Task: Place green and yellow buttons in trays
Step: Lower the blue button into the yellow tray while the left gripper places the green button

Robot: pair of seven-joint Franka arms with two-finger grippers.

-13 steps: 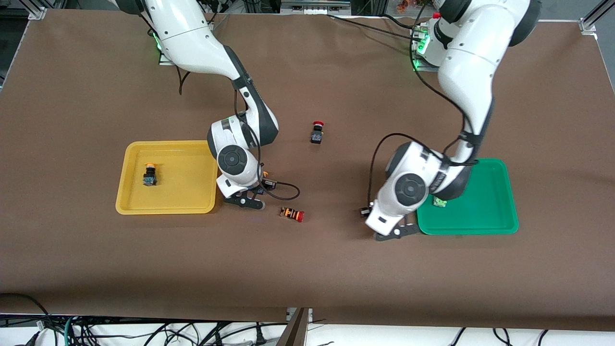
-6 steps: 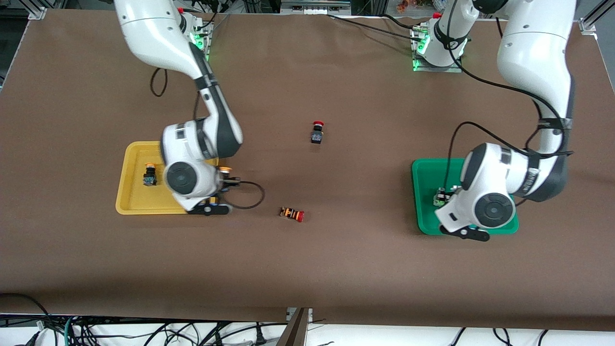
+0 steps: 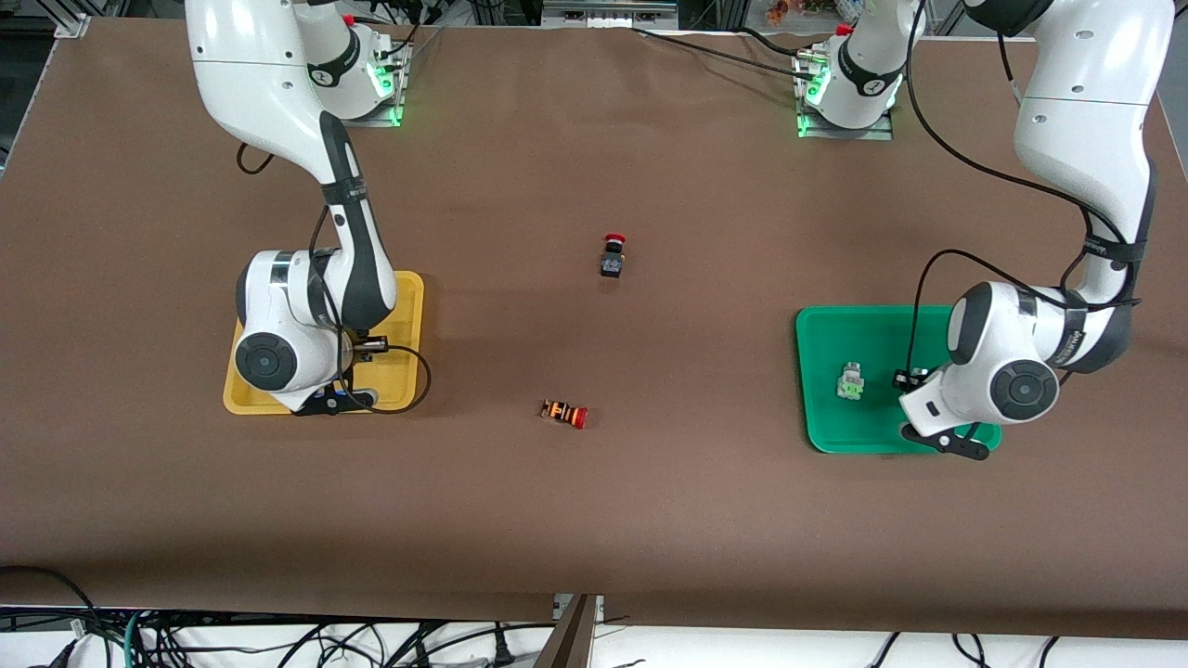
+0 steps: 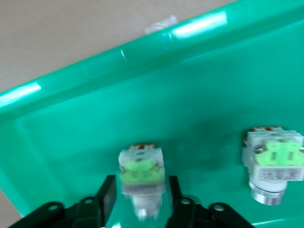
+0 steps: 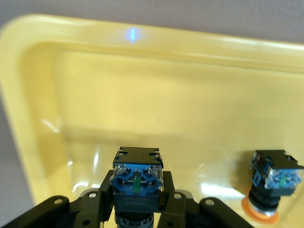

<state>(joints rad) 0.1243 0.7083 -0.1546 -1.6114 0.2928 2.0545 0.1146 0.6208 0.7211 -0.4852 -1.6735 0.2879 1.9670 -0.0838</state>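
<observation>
My right gripper (image 3: 334, 404) (image 5: 137, 202) is over the yellow tray (image 3: 408, 288) (image 5: 156, 95), shut on a black-bodied yellow button (image 5: 137, 183) whose blue terminal end faces the camera. A second yellow button (image 5: 275, 183) lies in that tray; my arm hides it in the front view. My left gripper (image 3: 951, 443) (image 4: 142, 202) is low in the green tray (image 3: 835, 334) (image 4: 199, 95). A green button (image 4: 141, 173) sits between its fingers (image 4: 109, 194), with a thin strip of tray showing on each side. Another green button (image 3: 849, 381) (image 4: 274, 164) lies beside it.
A black switch with a red cap (image 3: 613, 255) stands mid-table. A red-capped switch with an orange-striped body (image 3: 564, 413) lies nearer the front camera, between the two trays. Bare brown table lies around both trays.
Both arms swung outward from near the table's middle. The right gripper carried its yellow button over the yellow tray. The left gripper carried its green button over the green tray.
</observation>
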